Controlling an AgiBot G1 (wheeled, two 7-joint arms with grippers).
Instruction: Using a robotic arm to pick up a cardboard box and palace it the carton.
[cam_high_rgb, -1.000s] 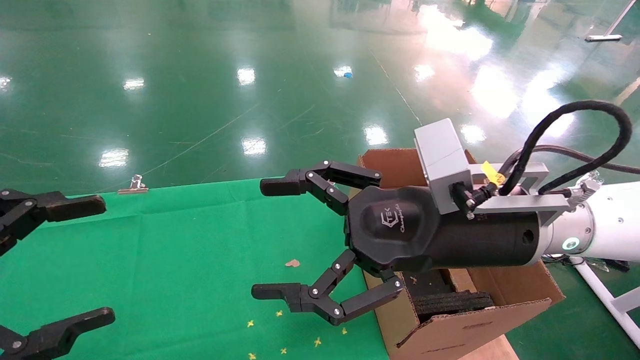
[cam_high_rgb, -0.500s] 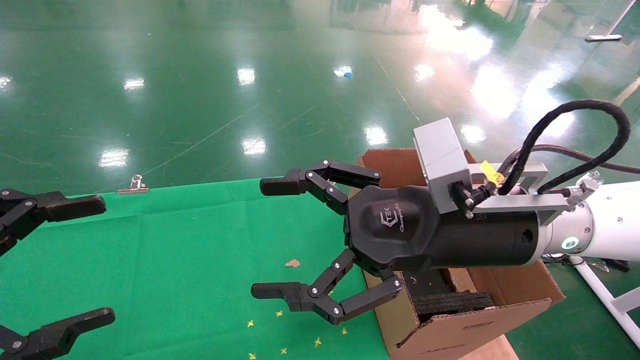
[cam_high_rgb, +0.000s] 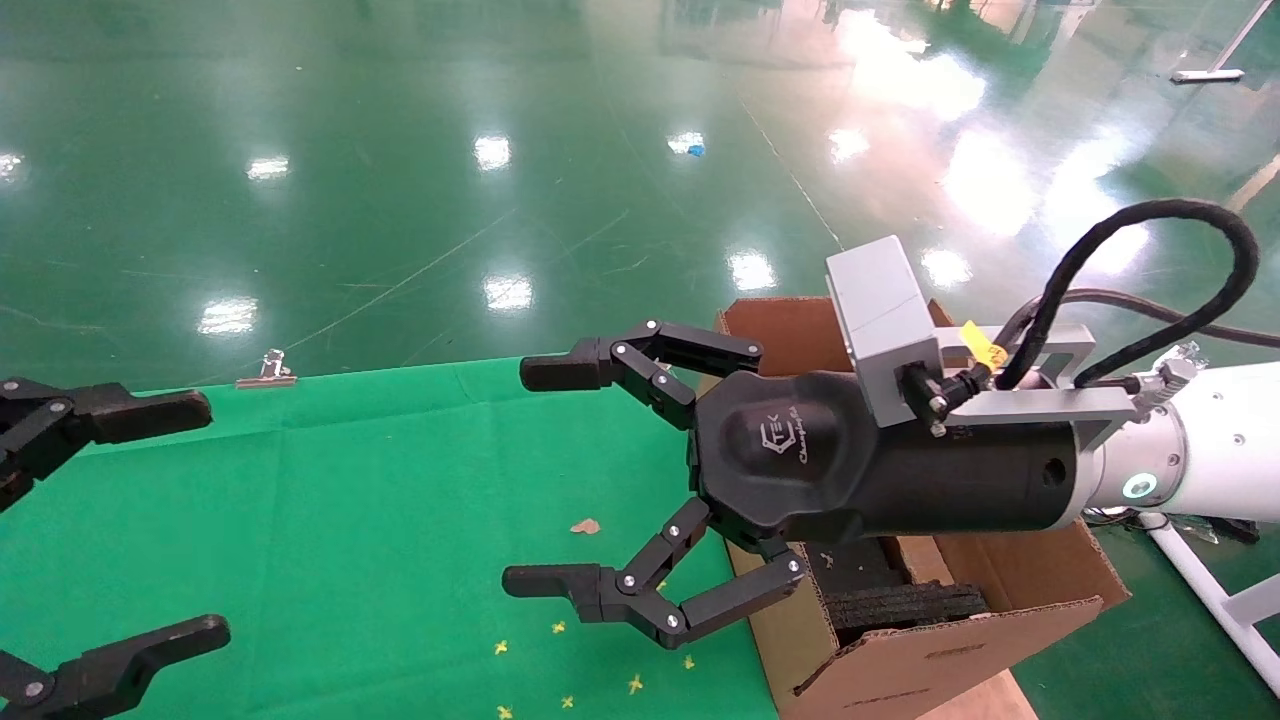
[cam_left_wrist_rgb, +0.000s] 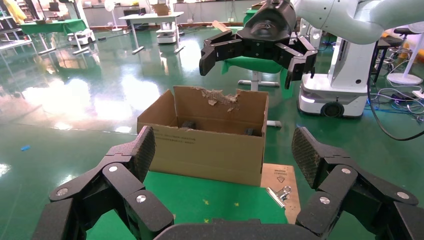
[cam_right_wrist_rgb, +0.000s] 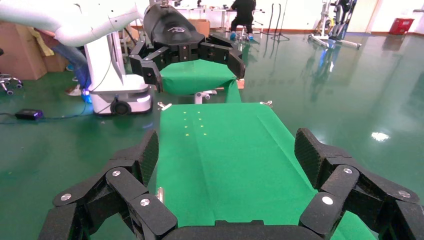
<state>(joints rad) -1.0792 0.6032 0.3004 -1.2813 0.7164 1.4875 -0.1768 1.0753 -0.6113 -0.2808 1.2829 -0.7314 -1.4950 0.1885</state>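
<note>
A cardboard box shows in the head and left wrist views. The carton (cam_high_rgb: 930, 660) stands at the right end of the green table, flaps upright, with black foam (cam_high_rgb: 900, 605) inside; the left wrist view shows it (cam_left_wrist_rgb: 210, 145) with a torn back flap. My right gripper (cam_high_rgb: 535, 476), on the white-tubed robotic arm (cam_high_rgb: 1200, 450), is open and empty. It hovers above the cloth just left of the carton and points left. Its own view (cam_right_wrist_rgb: 228, 150) shows only green cloth between the fingers. My left gripper (cam_high_rgb: 200, 520) is open and empty at the table's left edge, facing the carton (cam_left_wrist_rgb: 225, 150).
Green cloth (cam_high_rgb: 350, 500) covers the table, with small yellow marks and a brown scrap (cam_high_rgb: 585, 526). A metal binder clip (cam_high_rgb: 268, 370) sits at the far edge, another (cam_left_wrist_rgb: 279, 194) by the wooden board near the carton. Glossy green floor lies beyond.
</note>
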